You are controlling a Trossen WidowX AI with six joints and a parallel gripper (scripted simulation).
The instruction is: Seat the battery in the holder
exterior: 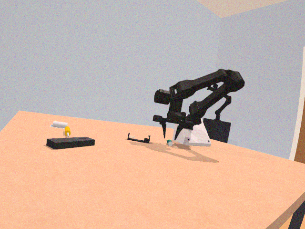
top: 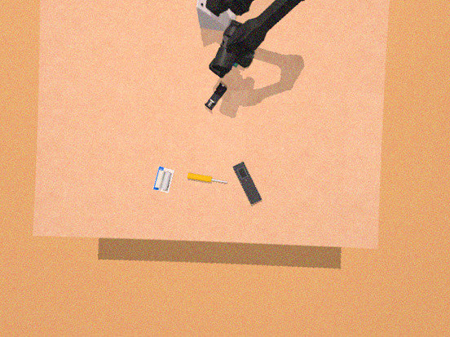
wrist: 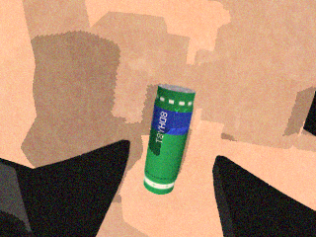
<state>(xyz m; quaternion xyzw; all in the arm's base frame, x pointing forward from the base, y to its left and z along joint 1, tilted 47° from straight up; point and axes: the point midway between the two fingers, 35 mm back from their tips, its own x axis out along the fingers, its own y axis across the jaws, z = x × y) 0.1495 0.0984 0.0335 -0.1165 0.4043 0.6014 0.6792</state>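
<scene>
The green battery [wrist: 169,143] [exterior: 169,142] lies on its side on the table. In the top view only a bit of green shows beside the arm. My gripper [wrist: 172,156] [exterior: 169,139] is open, pointing down above the battery, with nothing between its fingers. In the wrist view the battery lies between and a little beyond the two fingertips, slightly tilted. The black holder [top: 215,96] [exterior: 138,140] lies on the table near the gripper, with no battery in it. A small dark part at the right edge of the wrist view may be the holder.
A dark remote-like block [top: 246,183] [exterior: 70,142] lies farther out on the table. A yellow-handled screwdriver [top: 199,177] [exterior: 67,130] lies beside it. A white and blue pack with light cylinders [top: 163,179] [exterior: 59,124] lies beyond the screwdriver. The arm's white base [exterior: 198,135] stands behind the battery.
</scene>
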